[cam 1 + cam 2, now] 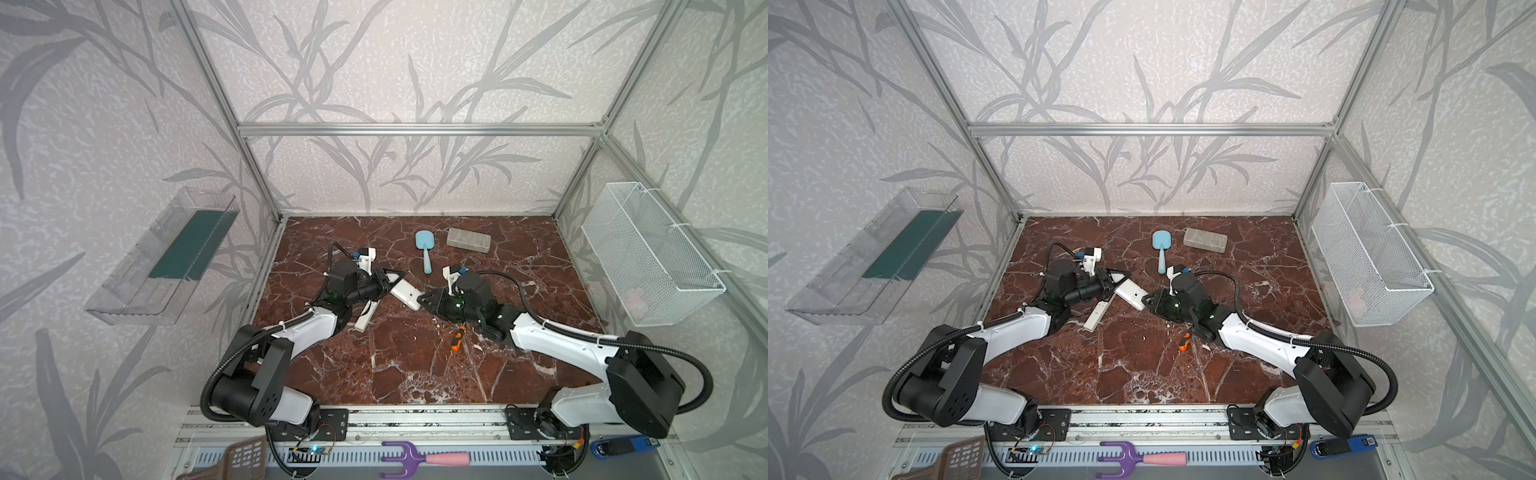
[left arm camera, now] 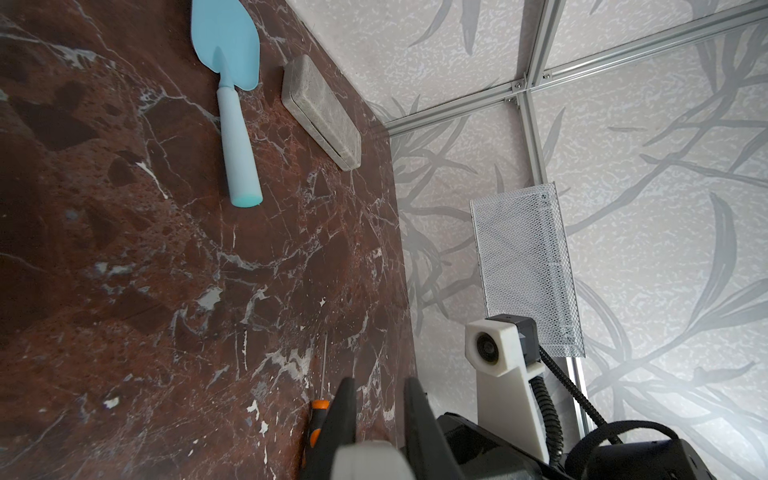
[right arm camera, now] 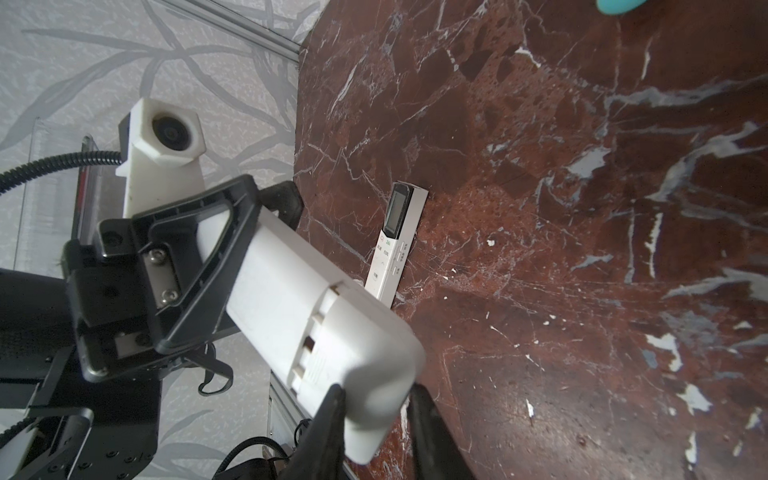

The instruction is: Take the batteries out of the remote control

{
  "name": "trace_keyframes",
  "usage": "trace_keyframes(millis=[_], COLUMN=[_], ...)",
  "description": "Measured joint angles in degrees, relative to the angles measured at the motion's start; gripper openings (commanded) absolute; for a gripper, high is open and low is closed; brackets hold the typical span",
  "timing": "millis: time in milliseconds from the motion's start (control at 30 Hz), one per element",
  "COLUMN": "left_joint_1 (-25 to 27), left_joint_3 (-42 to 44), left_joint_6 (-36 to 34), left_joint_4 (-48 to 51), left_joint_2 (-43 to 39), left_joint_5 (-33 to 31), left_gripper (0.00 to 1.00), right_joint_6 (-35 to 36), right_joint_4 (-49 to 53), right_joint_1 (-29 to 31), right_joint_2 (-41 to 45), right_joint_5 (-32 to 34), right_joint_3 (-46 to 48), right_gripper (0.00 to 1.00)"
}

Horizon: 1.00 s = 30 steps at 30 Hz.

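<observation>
**Remote held by the left arm, batteries not out yet**

The task looks to be at an early stage. No lime-green batteries show in any view: none on the table (image 1: 395, 365), none in either tool. My reading is that they sit inside the remote, out of sight.

The white remote (image 1: 405, 293) hangs between the two arms over the middle of the table, a little nearer its left edge, slanted and apparently clear of the surface. The left tool (image 1: 398, 277) is clenched on one end of it. The right tool (image 3: 374, 397) is part open around the opposite, rounded end, with a finger to each side.

In the right wrist view the back of the remote faces the camera. It is a plain white body with a cross seam, small slots along that seam, and a ridged thumb patch on the battery cover (image 3: 357, 332). The cover appears seated flush, so it seems closed. What is left, then, is nearly everything: slide the cover off, pry each battery out, and set them down.

A second remote (image 1: 365, 316), slim with a dark display, lies flat on the table beside the left arm, untouched. The orange-and-black screwdriver (image 1: 458, 338) lies beside the right arm. A blue trowel (image 1: 424, 249) and a grey case (image 1: 469, 240) rest near the far edge, well apart from the work.
</observation>
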<state>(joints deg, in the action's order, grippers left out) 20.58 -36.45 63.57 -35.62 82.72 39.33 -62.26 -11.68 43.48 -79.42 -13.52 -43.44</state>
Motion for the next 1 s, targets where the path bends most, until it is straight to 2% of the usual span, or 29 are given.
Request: trace_keyframes(millis=[167,300,500,767,1000], left_joint_1=[0.1,0.0,-0.2,-0.5,-0.2], left_joint_3=[-0.1,-0.2,-0.2,-0.2,-0.2], left_joint_6=[0.3,0.5,0.6,0.5,0.5], left_joint_4=[-0.2,-0.4,-0.4,-1.2,-1.3], left_joint_2=[0.1,0.2,0.9,1.8,2.5], left_joint_5=[0.3,0.3,-0.1,-0.5,-0.5], left_gripper=[0.00,0.00,0.00,0.00,0.00], right_joint_6=[-0.6,-1.9,-4.8,-5.5,-4.2], right_joint_4=[-0.2,-2.4,-5.8,-5.3,-4.9], right_joint_1=[0.0,0.0,-0.2,-0.6,-0.5], right_joint_2=[-0.2,-1.6,-3.2,-2.4,-1.1], right_joint_5=[-0.1,-0.8,-2.0,-1.3,-1.0], right_joint_3=[0.0,0.0,0.1,0.2,0.1], right_gripper=[0.51,0.54,0.30,0.27,0.17])
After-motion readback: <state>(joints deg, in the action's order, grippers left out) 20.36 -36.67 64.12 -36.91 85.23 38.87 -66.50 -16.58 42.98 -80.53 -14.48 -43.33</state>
